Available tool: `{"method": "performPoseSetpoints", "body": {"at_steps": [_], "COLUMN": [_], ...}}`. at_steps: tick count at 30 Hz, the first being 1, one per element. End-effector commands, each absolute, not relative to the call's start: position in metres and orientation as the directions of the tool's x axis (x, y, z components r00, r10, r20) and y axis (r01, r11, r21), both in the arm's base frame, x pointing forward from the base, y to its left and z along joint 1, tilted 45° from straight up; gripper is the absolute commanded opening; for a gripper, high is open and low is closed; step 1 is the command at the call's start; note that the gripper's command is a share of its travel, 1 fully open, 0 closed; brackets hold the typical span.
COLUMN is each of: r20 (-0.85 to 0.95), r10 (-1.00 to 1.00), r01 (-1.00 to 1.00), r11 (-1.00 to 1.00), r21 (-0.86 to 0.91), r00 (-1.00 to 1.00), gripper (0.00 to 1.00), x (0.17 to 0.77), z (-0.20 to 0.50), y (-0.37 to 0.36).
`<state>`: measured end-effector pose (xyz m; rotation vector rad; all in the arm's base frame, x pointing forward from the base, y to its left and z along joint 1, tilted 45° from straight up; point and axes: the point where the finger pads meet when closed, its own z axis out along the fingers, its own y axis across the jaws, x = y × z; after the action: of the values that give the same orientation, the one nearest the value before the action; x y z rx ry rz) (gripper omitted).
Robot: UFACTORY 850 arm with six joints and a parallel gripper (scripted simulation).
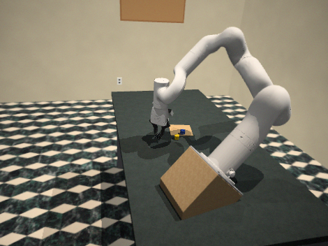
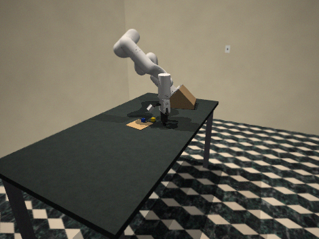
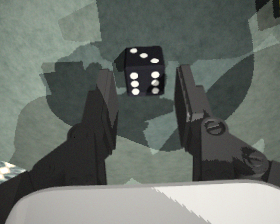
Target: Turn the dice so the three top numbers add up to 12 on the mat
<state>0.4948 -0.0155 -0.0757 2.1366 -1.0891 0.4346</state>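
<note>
My gripper (image 1: 158, 136) (image 2: 164, 123) (image 3: 145, 84) points down, low over the table beside the mat. Its fingers are part-way apart, open. A black die (image 3: 145, 80) with white pips lies on the table below the fingertips, a gap on each side. Six pips appear on its top face, three on a side face. It cannot be made out in the top and exterior views. A blue die (image 1: 182, 132) (image 2: 143, 119) sits on the tan mat (image 1: 187, 127) (image 2: 137, 125). A yellow die (image 1: 176, 137) (image 2: 153, 119) stands off the mat, just beside it. Their pips are too small to read.
The dark table (image 1: 146, 193) (image 2: 85, 174) carries a brown wedge block (image 1: 190, 184) (image 2: 182, 99) under the arm's base. A table edge runs on the gripper's side away from the mat. A dark, unclear shape shows partly at the wrist view's upper right corner.
</note>
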Motion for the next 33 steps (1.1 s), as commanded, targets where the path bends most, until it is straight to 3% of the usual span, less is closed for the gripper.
{"method": "performPoseSetpoints", "body": {"at_steps": [1, 33], "r20": [0.565, 0.565], "r10": [-0.575, -0.575], "r01": [-0.806, -0.806], "r11": [-0.411, -0.411], "r21": [0.426, 0.426], "r00": [0.592, 0.592], "gripper": [0.42, 0.42], "x": [0.496, 0.495], "z": [-0.079, -0.093], "y": [-0.018, -0.032]}}
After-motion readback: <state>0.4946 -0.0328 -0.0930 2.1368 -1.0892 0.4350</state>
